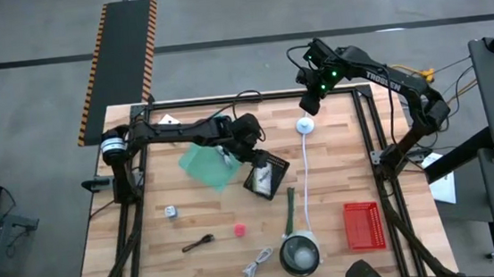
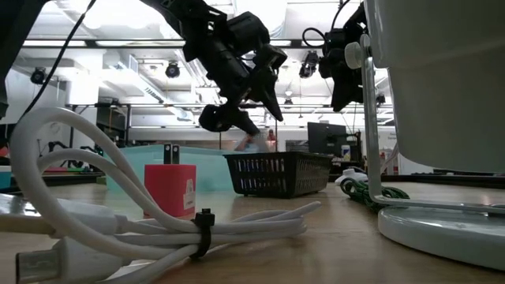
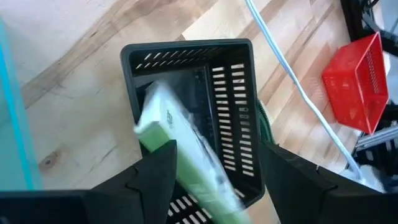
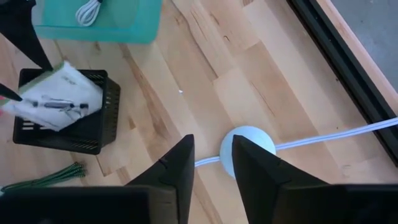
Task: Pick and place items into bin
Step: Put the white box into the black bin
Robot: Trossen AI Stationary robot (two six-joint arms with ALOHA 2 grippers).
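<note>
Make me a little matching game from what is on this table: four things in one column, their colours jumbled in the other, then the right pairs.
Things:
1. slatted basket
2. mesh basket
3. small block
4. round puck on the cord

Colours:
A. white
B. pink
C. black
D. red

Pairs: 1-C, 2-D, 3-B, 4-A

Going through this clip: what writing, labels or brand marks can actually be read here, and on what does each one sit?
"TROSSEN", partly legible: white letters along the right arm in the high view.
White card at the left gripper, over the black basket: it carries print, too blurred to read.
Pink block in the low view: a faint mark on its front, unreadable.
Nothing else is readable.
</note>
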